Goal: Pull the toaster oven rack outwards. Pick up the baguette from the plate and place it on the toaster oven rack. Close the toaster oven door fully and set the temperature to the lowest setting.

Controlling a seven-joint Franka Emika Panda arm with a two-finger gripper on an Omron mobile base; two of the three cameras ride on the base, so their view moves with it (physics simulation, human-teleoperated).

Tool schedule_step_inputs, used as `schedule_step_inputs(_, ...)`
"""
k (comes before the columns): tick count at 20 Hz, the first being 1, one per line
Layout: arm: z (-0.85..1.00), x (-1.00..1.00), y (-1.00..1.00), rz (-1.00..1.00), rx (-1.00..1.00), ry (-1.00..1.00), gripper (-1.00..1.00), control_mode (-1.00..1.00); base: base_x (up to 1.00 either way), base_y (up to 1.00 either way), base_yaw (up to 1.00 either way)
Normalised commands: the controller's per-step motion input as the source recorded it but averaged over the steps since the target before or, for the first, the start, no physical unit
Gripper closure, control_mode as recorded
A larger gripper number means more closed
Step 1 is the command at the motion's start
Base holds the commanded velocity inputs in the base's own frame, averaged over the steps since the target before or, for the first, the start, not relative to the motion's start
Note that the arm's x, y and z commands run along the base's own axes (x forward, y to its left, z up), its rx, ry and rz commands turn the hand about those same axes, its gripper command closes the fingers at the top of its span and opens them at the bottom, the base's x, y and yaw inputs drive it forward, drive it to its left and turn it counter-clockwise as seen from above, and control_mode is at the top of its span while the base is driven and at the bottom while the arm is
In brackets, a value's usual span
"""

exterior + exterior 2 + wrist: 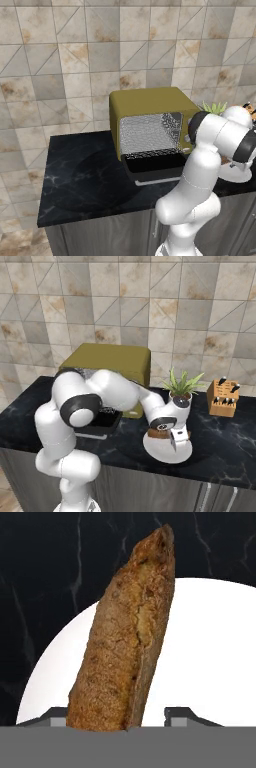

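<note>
The orange-brown baguette [122,637] lies on the white plate [210,652] and runs up the hand view from between my fingertips. My gripper [117,714] straddles its near end, open, with a small gap showing at the right fingertip [177,714]. From the right base view, the gripper [173,445] points down onto the plate [150,450], and a bit of the baguette [160,427] shows under the hand. The olive toaster oven [150,102] stands to the left with its door [155,167] folded down. The silvery rack [150,150] lies at the bottom of the cavity.
A potted plant [182,386] stands just behind the plate, and a wooden knife block [222,398] sits further right. The black marble counter [80,180] has bare room left of the oven. A tiled wall closes off the back.
</note>
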Motion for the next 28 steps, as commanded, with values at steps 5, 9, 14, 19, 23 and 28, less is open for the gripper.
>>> schedule_step_inputs(5,0.03,-0.07,-0.07,-0.02,0.02,-0.16,1.0,-1.0,0.0,0.0,0.0)
schedule_step_inputs(9,0.53,-0.37,-0.07,-0.04,0.07,-0.41,1.0,-1.0,0.0,0.0,0.0)
schedule_step_inputs(14,0.89,-0.55,-0.05,-0.04,0.06,-0.5,1.0,-1.0,0.0,0.0,0.0)
schedule_step_inputs(19,0.98,-0.49,0.04,-0.03,0.0,-0.33,1.0,-1.0,0.0,0.0,0.0)
schedule_step_inputs(23,0.85,-0.43,0.18,-0.16,0.0,-0.03,1.0,-1.0,0.0,0.0,0.0)
schedule_step_inputs(28,0.83,-0.34,0.32,-0.21,0.0,0.09,1.0,-1.0,0.0,0.0,0.0)
